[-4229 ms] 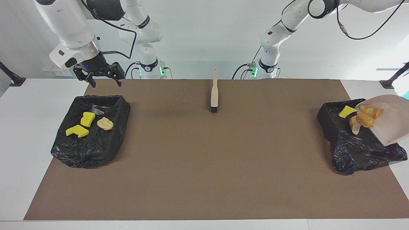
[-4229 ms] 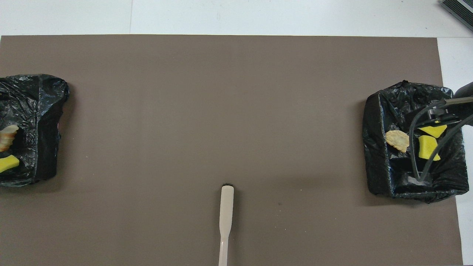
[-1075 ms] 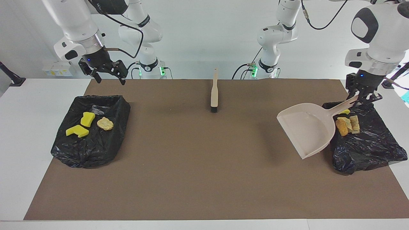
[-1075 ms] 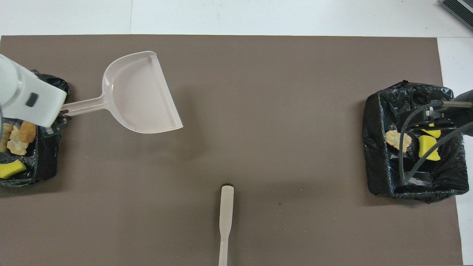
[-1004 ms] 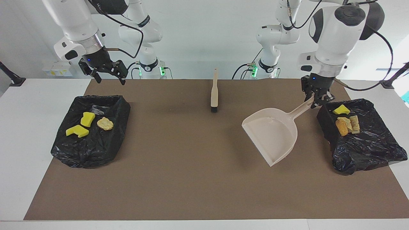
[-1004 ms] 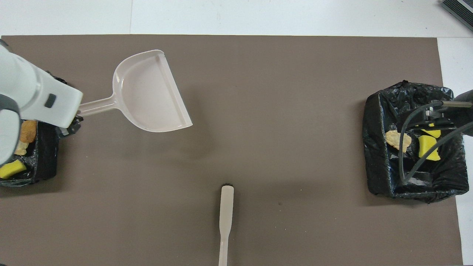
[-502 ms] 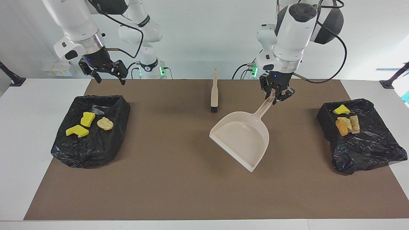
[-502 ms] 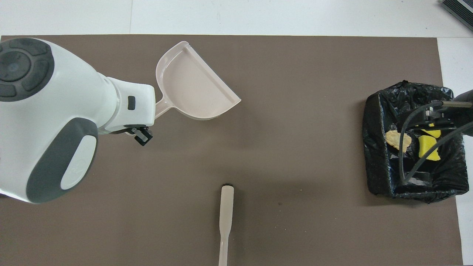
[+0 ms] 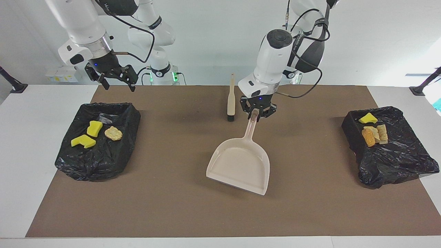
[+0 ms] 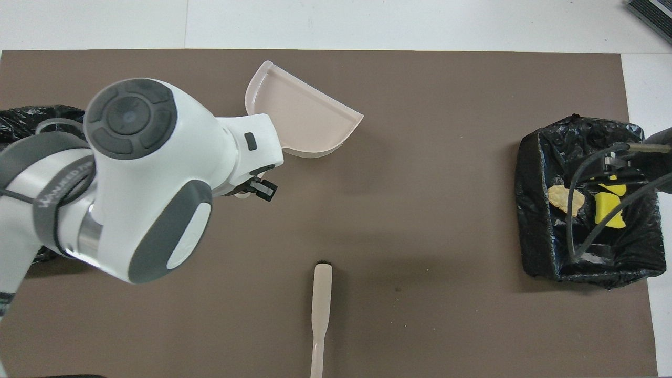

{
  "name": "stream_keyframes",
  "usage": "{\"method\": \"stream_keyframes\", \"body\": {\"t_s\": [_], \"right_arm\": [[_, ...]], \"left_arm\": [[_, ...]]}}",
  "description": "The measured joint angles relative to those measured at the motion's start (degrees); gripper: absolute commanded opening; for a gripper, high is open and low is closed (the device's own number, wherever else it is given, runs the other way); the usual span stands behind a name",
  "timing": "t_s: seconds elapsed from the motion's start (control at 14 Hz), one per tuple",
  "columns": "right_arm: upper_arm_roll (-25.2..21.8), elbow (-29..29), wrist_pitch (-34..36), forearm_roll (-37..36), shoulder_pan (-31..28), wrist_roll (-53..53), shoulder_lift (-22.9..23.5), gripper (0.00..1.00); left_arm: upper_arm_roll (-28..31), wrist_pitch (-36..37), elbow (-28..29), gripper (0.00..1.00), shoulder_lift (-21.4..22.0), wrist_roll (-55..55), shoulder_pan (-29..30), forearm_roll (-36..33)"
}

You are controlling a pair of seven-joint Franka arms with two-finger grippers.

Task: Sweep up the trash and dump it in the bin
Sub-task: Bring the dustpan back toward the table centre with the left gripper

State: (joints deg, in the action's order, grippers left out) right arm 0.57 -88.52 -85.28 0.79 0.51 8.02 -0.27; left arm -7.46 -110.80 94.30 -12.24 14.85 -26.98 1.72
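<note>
Clamped by its handle end in the left gripper (image 9: 257, 114), the empty dustpan (image 9: 239, 165) is held over mid-table, presumably for setting down, since the trash (image 9: 372, 131) lies in both bins, while the right gripper (image 9: 115, 83) waits wide open above one bin

A brown mat (image 9: 172, 206) covers the white desk (image 9: 20, 155). At its middle is a beige dustpan (image 9: 239, 165). Nearer the robots than the dustpan lies a beige brush (image 9: 231, 100), black bristles toward it.
</note>
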Motion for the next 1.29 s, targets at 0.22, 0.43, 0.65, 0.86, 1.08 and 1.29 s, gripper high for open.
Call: {"method": "stream_keyframes", "body": {"t_s": [0.22,0.43,0.65,0.86,1.08,1.29], "right_arm": [[-0.03,0.00,0.00,0.00,-0.01,0.00,0.00,1.00],[-0.03,0.00,0.00,0.00,-0.01,0.00,0.00,1.00],[-0.03,-0.01,0.00,0.00,-0.01,0.00,0.00,1.00],[-0.03,-0.01,0.00,0.00,-0.01,0.00,0.00,1.00],[-0.03,-0.01,0.00,0.00,-0.01,0.00,0.00,1.00],[-0.03,-0.01,0.00,0.00,-0.01,0.00,0.00,1.00]], "left_arm": [[0.07,-2.70,0.02,0.00,-2.86,5.37,-1.29,0.07],[0.07,-6.88,0.08,0.00,-5.63,10.09,-2.46,0.07],[0.08,-9.01,0.33,0.00,-7.32,12.74,-3.21,0.07],[0.11,-13.39,2.40,0.00,-8.37,15.32,-3.43,0.07],[0.17,-14.47,3.01,0.09,-9.79,16.93,-4.80,-0.04],[0.42,-14.48,3.00,0.59,-9.87,16.97,-5.01,-0.08]]}}
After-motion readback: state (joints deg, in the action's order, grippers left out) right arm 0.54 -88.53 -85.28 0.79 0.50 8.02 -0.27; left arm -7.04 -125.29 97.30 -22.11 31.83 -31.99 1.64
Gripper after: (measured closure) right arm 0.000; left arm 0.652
